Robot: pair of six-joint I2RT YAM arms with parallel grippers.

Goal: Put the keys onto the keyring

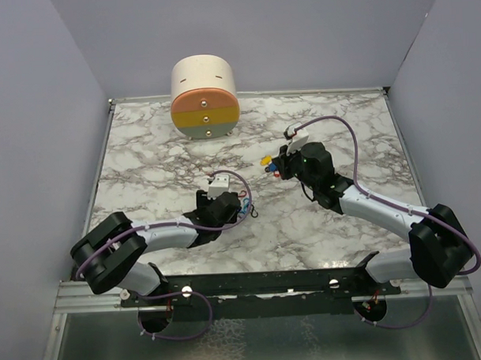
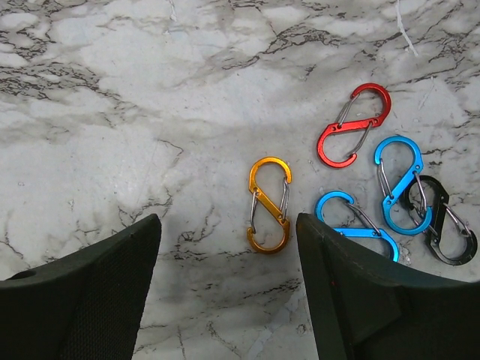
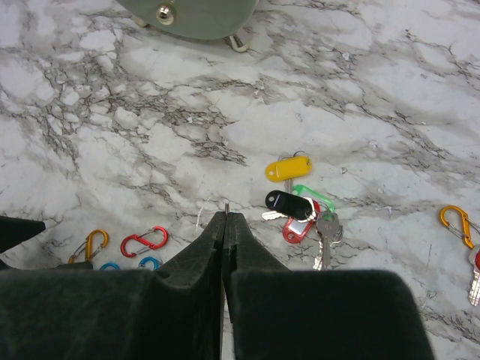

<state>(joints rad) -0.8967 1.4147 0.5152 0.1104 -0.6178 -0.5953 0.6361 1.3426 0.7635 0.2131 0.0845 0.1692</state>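
Observation:
A bunch of keys lies on the marble: metal keys with yellow, black, green and red plastic tags. My right gripper is shut just short and left of them, above the table; a thin metal tip sticks out between its jaws, and I cannot tell what it is. In the top view it sits beside the yellow tag. My left gripper is open and empty, low over the table, an orange clip just ahead of its jaws.
Red, two blue and a black S-shaped clip lie right of the orange one. Another orange clip with a key lies at the right edge. A round drawer box stands at the back.

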